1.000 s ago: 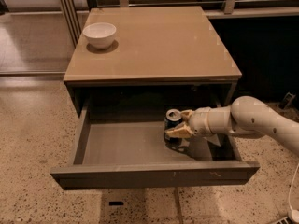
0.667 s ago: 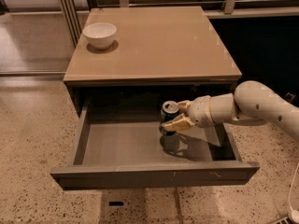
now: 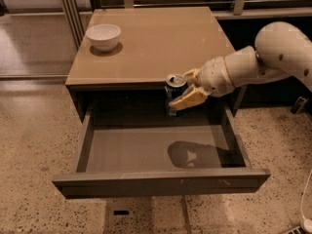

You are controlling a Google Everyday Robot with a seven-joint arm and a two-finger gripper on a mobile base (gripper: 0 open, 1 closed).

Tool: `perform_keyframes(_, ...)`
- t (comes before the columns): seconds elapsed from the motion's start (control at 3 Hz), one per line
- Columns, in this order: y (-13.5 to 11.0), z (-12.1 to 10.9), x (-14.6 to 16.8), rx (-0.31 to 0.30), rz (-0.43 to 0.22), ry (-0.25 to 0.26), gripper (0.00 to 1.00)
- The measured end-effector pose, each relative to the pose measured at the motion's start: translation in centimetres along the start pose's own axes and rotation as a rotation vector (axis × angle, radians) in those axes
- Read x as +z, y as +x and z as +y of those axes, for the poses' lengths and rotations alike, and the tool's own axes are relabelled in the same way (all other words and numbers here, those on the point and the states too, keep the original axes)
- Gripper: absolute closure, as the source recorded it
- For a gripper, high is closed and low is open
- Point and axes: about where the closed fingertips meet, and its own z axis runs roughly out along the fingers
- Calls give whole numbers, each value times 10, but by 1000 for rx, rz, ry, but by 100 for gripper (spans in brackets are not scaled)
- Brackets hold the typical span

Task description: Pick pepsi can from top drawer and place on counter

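Note:
My gripper [image 3: 186, 89] comes in from the right on a white arm and is shut on the pepsi can [image 3: 174, 92], a dark blue can with a silver top. I hold the can upright in the air above the open top drawer [image 3: 146, 152], level with the front edge of the counter [image 3: 156, 38]. The drawer's flat grey bottom shows only the arm's shadow.
A white bowl [image 3: 103, 36] stands at the counter's back left corner. The drawer front panel [image 3: 161, 182] juts out toward the camera over the speckled floor [image 3: 34, 145]. Metal railing posts [image 3: 70, 9] stand behind the cabinet at left.
The gripper has lifted the can from the drawer bottom up to the height of the counter's front edge.

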Motion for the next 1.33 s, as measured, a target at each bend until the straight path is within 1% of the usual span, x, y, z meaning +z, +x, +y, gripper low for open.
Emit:
perform_keyframes(0.33,-7,12,-7,-17,4,-62,100)
perform_keyframes(0.67,-6,13,-6,-16,5,-64,100)
perform_keyframes(1.0,-13,-2,-23,5,56,21,100)
perform_keyframes(1.33,-22,-33,-54,32,126,134,100)
